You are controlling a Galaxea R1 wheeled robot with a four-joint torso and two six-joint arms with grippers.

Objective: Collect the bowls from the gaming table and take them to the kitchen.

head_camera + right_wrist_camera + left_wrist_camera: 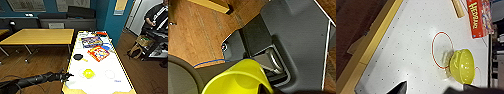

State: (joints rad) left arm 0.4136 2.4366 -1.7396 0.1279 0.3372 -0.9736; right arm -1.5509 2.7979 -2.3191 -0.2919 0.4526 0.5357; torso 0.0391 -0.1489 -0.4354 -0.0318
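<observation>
Glossy round yellow-green bowl (88,73) on speckled white gaming table (100,83).

The gaming table (100,82) before me was white with a yellow edge, dotted with fine dark specks and a red ring (442,50). My left gripper (67,76) was black. One bowl (88,73) was bright yellow-green, one game box (98,53) red.

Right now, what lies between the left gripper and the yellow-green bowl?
Bare white tabletop in the head view: nothing between the left gripper and the yellow-green bowl.
</observation>
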